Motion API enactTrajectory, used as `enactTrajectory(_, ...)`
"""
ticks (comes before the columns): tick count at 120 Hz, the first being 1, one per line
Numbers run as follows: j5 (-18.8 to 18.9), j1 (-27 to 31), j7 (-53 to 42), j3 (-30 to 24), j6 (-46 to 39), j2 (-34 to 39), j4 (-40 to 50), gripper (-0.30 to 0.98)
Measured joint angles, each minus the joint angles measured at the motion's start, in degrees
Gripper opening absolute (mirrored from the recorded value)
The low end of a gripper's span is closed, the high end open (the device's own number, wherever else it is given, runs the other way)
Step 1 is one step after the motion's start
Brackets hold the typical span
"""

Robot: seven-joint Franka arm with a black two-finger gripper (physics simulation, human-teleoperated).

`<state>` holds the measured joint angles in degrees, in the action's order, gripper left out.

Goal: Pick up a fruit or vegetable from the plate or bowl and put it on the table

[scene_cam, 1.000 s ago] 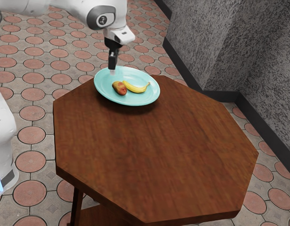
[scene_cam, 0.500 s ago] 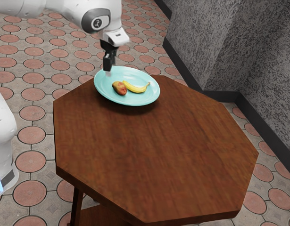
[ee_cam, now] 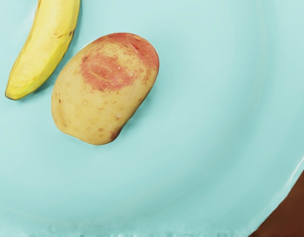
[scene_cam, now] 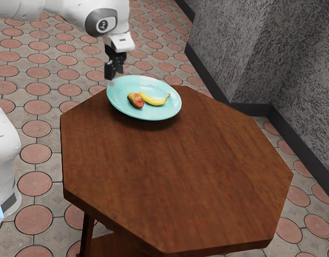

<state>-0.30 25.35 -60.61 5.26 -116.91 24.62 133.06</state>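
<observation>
My gripper [scene_cam: 117,77] stands open over the plate's edge at the exterior view's left, its two fingers apart with nothing between them. On the turquoise plate [scene_cam: 121,103] lie a red-and-yellow potato [scene_cam: 135,99] and a yellow banana [scene_cam: 154,100], close beside each other. The wrist view looks down on the potato [ee_cam: 105,89], oval with a red patch, and on one end of the banana [ee_cam: 43,47]. Both rest on the plate [ee_cam: 206,123], away from the gripper's fingertips.
The plate stands near one edge of the brown wooden table [scene_cam: 175,171], whose bare top stretches toward the bottom and right of the exterior view. A grey textured wall [scene_cam: 223,48] rises behind the table.
My hand has moved toward the exterior view's left, from above the plate to its edge, and has turned so that both fingers show. Potato, banana and plate have stayed where they were.
</observation>
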Motion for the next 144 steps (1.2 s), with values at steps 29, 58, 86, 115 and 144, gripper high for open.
enactTrajectory(29, 0.2, -0.2, -3.1, -0.5, 0.6, -3.5, -2.0, 0.69)
enactTrajectory(58, 0.3, -0.6, -5.1, -0.8, -0.2, -6.7, -3.2, 0.69)
enactTrajectory(86, 0.5, -0.7, -6.4, -2.0, -0.7, -10.6, -6.5, 0.69)
enactTrajectory(115, 0.4, -0.8, -7.4, -4.0, -2.0, -12.5, -6.7, 0.69)
enactTrajectory(144, 0.2, -0.6, -8.3, -4.1, -3.1, -14.0, -6.7, 0.69)
